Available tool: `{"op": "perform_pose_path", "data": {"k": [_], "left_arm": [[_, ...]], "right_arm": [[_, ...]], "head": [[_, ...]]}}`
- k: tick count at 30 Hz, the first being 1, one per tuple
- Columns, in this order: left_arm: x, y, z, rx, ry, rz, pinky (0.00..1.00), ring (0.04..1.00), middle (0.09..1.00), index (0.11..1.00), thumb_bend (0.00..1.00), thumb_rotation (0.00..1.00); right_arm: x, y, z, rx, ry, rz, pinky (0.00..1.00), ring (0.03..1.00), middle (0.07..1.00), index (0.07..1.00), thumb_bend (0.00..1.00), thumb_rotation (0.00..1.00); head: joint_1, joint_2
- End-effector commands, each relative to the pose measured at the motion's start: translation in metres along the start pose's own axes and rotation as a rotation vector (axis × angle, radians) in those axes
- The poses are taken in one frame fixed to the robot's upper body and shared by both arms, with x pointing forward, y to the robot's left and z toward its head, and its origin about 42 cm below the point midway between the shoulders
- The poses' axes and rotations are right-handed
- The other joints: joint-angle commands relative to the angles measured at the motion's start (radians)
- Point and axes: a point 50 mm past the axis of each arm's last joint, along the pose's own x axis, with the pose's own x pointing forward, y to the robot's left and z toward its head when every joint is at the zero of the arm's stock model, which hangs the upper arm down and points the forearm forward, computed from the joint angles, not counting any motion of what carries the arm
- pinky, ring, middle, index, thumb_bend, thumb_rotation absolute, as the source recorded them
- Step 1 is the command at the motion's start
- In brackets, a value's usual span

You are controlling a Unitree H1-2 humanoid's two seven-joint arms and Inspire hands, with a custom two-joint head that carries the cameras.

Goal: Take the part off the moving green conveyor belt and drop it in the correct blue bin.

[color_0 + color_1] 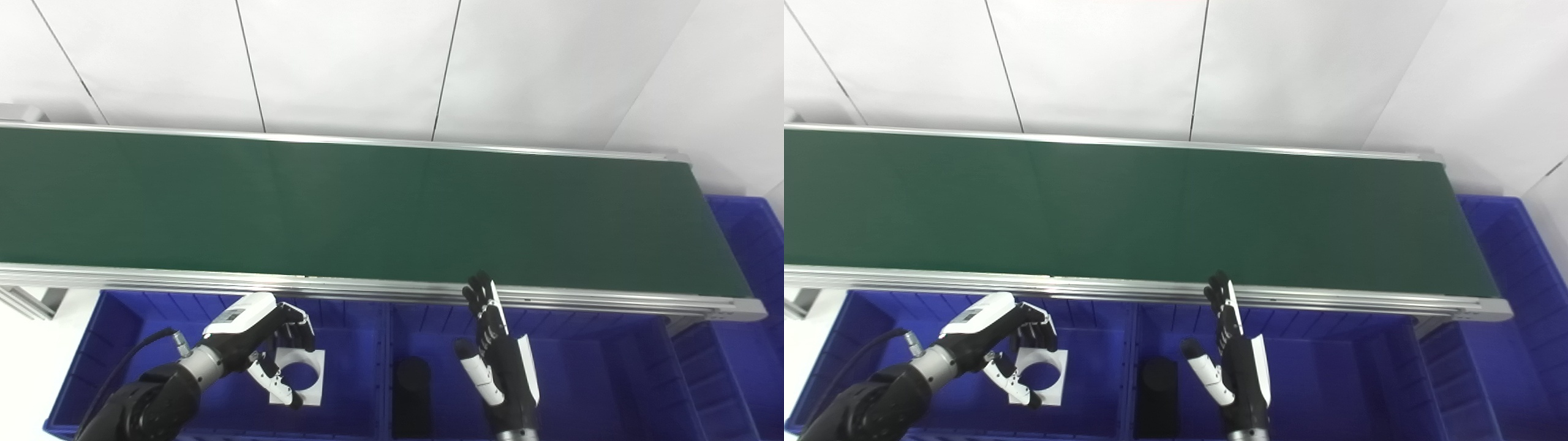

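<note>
The green conveyor belt (367,208) carries no part in view. Over the left blue bin (104,343), my left hand (257,343) has a white square plate with a round hole (306,376) between its curled fingers and thumb. My right hand (499,361) is open, its fingers straight and pointing up at the belt's near rail, above the middle blue bin (582,380). It holds nothing. A black cylinder (411,392) stands in the middle bin, just left of the right hand.
The belt's aluminium near rail (367,288) runs just above both hands. Another blue bin (747,245) sits past the belt's right end. A white wall stands behind the belt.
</note>
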Motion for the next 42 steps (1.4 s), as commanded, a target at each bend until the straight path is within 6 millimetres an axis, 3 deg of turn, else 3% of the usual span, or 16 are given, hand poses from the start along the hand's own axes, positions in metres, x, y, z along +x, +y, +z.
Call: {"op": "perform_pose_path", "data": {"k": [1,2,3,4,5,8,10,12,17,20,23,26,31,42], "left_arm": [[-0.001,0.018,0.005,0.077,-0.014,0.048,0.4,0.491,0.458,0.541,0.51,0.0],[-0.001,0.018,0.005,0.086,-0.001,0.044,0.44,0.538,0.514,0.589,0.53,0.02],[-0.001,0.017,0.005,0.091,0.009,0.041,0.53,0.648,0.67,0.715,0.57,0.07],[-0.002,0.017,0.006,0.098,0.022,0.034,0.54,0.659,0.685,0.727,0.58,0.07],[-0.002,0.017,0.006,0.102,0.031,0.03,0.64,0.755,0.778,0.786,0.61,0.14],[-0.004,0.017,0.006,0.108,0.039,0.033,0.7,0.812,0.835,0.822,0.63,0.18],[-0.007,0.017,0.008,0.119,0.039,0.044,0.83,0.893,0.916,0.9,0.68,0.27],[-0.01,0.017,0.01,0.081,0.012,0.053,0.87,0.925,0.948,0.93,0.71,0.34],[-0.016,0.019,0.014,-0.077,-0.052,0.045,0.87,0.95,0.976,0.965,0.7,0.45],[-0.026,0.011,0.024,-0.308,-0.181,0.069,0.85,0.943,0.981,0.98,0.71,0.56],[-0.031,0.001,0.034,-0.441,-0.253,0.12,0.87,0.954,0.982,0.986,0.71,0.6],[-0.033,-0.013,0.046,-0.573,-0.328,0.208,0.96,0.977,0.997,0.999,0.75,0.74],[-0.031,-0.034,0.051,-0.68,-0.362,0.326,1.0,1.0,1.0,1.0,0.77,0.86],[-0.034,-0.059,0.055,-0.823,-0.345,0.496,1.0,1.0,1.0,1.0,0.75,0.98]], "right_arm": [[0.005,0.004,0.012,0.018,-0.053,0.005,0.99,0.972,0.98,1.0,0.77,0.78],[0.005,0.004,0.012,0.013,-0.051,0.003,0.99,0.971,0.978,1.0,0.78,0.78],[0.005,0.004,0.011,0.009,-0.05,0.001,0.99,0.967,0.976,1.0,0.77,0.78],[0.005,0.005,0.011,0.008,-0.05,0.0,0.99,0.966,0.976,1.0,0.77,0.78],[0.005,0.005,0.011,0.007,-0.049,0.0,0.99,0.963,0.974,1.0,0.77,0.78],[0.005,0.005,0.011,0.008,-0.051,0.0,0.99,0.961,0.974,1.0,0.77,0.77],[0.004,0.006,0.011,0.012,-0.051,0.0,0.98,0.96,0.973,1.0,0.77,0.77],[0.004,0.006,0.011,0.023,-0.044,0.002,0.99,0.968,0.977,1.0,0.78,0.76],[0.002,0.005,0.011,0.006,-0.046,0.004,0.98,0.968,0.973,1.0,0.76,0.77],[0.001,0.005,0.011,0.004,-0.04,0.003,0.97,0.963,0.975,1.0,0.76,0.77],[0.0,0.004,0.013,0.019,-0.031,0.006,0.97,0.971,0.98,1.0,0.77,0.77],[-0.001,0.004,0.014,0.03,-0.031,0.008,0.98,0.969,0.977,1.0,0.77,0.75],[-0.004,0.002,0.015,0.012,-0.02,0.012,1.0,0.981,0.978,1.0,0.76,0.77],[-0.008,-0.003,0.015,0.016,-0.018,0.018,1.0,0.979,0.98,1.0,0.75,0.75]], "head": [[0.001,0.001],[0.0,0.001],[0.0,0.0],[-0.002,0.0],[-0.002,0.0],[-0.003,0.001],[-0.003,0.001],[-0.004,0.002],[-0.006,0.003],[-0.009,0.002],[-0.009,-0.001],[-0.006,-0.002],[-0.004,-0.003],[0.011,-0.003]]}}
